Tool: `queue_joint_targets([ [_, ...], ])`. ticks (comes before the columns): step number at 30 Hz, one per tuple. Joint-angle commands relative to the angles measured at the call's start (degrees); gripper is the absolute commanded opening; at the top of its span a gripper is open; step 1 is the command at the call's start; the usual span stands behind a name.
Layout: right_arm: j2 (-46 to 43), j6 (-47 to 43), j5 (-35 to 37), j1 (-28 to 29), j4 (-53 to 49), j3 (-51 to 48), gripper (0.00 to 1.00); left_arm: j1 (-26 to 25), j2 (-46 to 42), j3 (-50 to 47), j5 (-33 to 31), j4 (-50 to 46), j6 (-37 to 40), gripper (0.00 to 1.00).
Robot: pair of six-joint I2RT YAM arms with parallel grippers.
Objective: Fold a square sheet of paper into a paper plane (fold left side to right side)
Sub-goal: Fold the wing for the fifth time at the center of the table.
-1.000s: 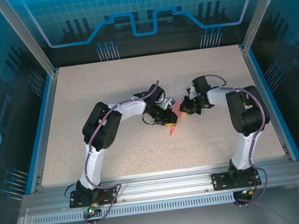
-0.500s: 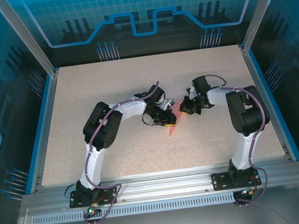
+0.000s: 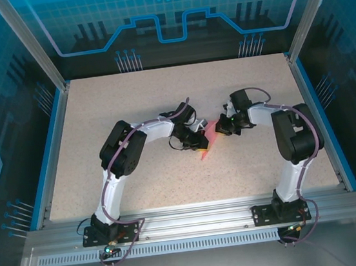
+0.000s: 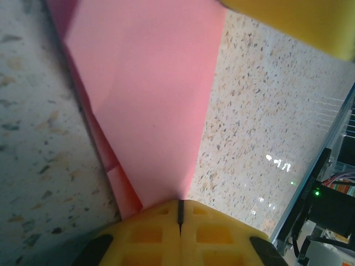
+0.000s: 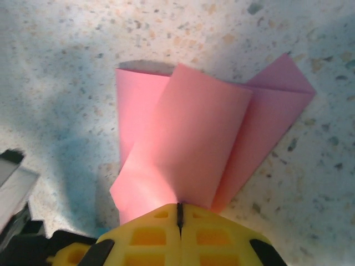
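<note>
The pink-red sheet of paper [image 3: 207, 140] lies mid-table, folded into overlapping layers that taper to a point on the near side. My left gripper [image 3: 200, 145] comes in from the left. Its yellow fingers [image 4: 161, 233] are shut on the narrow end of the paper [image 4: 150, 100]. My right gripper [image 3: 220, 128] comes in from the right. Its yellow fingertips [image 5: 155, 235] are shut on a raised flap of the paper [image 5: 188, 144], whose other layers fan out flat on the table. A yellow finger of the right gripper [image 4: 299, 22] shows at the top of the left wrist view.
The speckled beige table [image 3: 161, 102] is bounded by blue rails at left [image 3: 53, 148] and right [image 3: 322, 115], with an aluminium frame [image 3: 188, 219] along the near edge. Both arms bend inward so the two grippers nearly meet over the paper.
The left gripper has closed its jaws onto the paper's narrow end. Both arms and the paper stay almost where they were.
</note>
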Motion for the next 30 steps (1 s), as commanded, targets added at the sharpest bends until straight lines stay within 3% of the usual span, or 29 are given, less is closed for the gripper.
queue_joint_targets([
  [1, -6.2, -1.3, -0.7, -0.6, 0.2, -1.6, 0.00, 0.6, 0.7, -2.9, -2.4, -0.6, 0.5, 0.00],
  [8, -10.7, -0.1, -6.5, 1.3, 6.0, -8.1, 0.00, 0.6, 0.4, -3.3, -1.9, -0.1, 1.0, 0.00],
  [17, -6.3, 2.4, -7.6, 4.5, 10.8, -10.0, 0.00, 0.6, 0.1, -3.4, -2.2, -0.1, 1.0, 0.00],
  [30, -1.5, 0.6, -3.6, 6.1, 7.7, -8.9, 0.00, 0.6, -0.1, -3.3, -2.3, -0.6, 1.0, 0.00],
])
